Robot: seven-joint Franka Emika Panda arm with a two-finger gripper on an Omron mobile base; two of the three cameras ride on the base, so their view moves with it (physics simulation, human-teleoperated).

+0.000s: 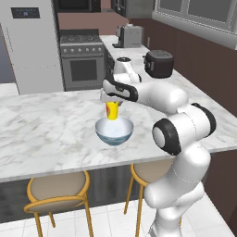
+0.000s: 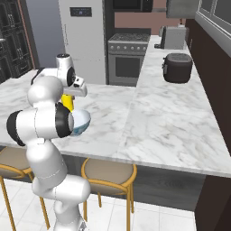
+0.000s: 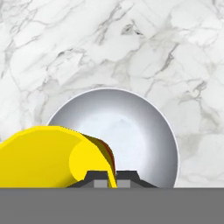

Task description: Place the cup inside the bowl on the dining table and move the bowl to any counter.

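Stretching across the scene, the marble tabletop of the dining table is seen carrying the bowl, with two round tan stools on gold legs tucked under its near edge. Taking the bowl as the landmark, the counter is seen running away behind it and to its right, and a dark rounded appliance is set on that counter, well apart from the bowl. Farther behind the bowl a steel oven range and a tall pale refrigerator are shown against the back wall.

The bowl is placed upright on the tabletop, near the edge with the stools; its inside is white and its glossy outside is pale blue-grey. In the hand view its round rim is seen from above, with bare marble all around it.

Directly above the bowl, the cup is held by the gripper, just over the rim level and apart from the bowl's floor. The cup is yellow with a red mark on its side. In the hand view it is seen tilted to the left over the bowl's left part, and the gripper's two dark fingertips are clamped tight on the cup's wall.
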